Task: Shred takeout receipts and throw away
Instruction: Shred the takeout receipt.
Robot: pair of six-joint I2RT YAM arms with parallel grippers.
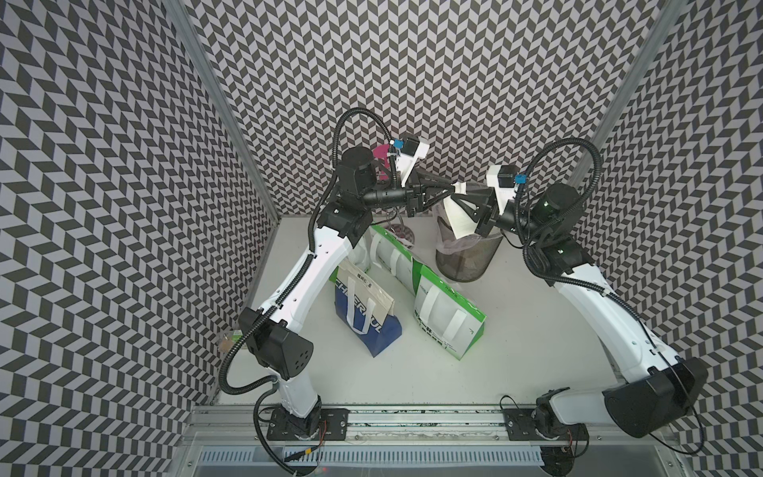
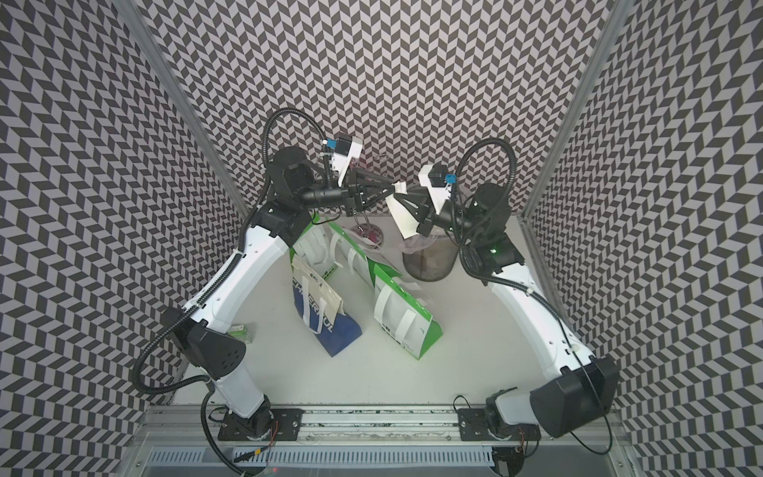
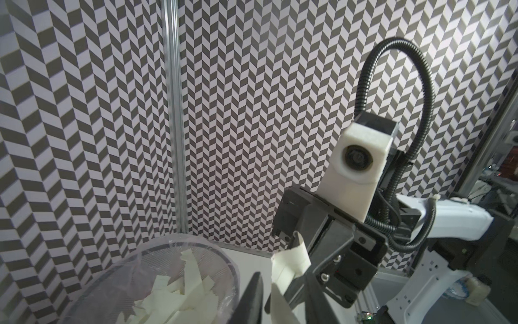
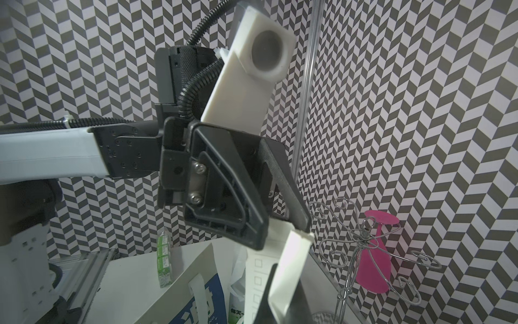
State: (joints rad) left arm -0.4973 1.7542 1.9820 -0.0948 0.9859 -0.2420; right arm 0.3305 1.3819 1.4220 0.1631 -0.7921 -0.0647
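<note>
Table: white, walled in by a chevron pattern.

Arms: the left arm and right arm both reach to the far end, where their tools meet above the bin.

Bags: green-and-white bags and a blue bag lie mid-table, well apart from the receipt.

Bin: mesh, with a clear liner, standing upright at the far right of the table. A wire stand stands beside it.

Left gripper: jaws closing on the upper end of the receipt. In the right wrist view the paper is between its two fingers.

Right gripper: jaws fully closed, grasping the same receipt just below the left gripper. The two sets of tips are nearly touching.

Receipt: a cream strip held in the air over the mouth of the bin, touching neither its rim nor the table. Its long axis runs roughly up and down. The top end is at the grippers and the free end points down towards the bin. A row of faint printed squares runs along its length. It is creased lengthwise near the grip.

Torn pieces: cream scraps piled loosely inside the bin, lying at mixed angles.
</note>
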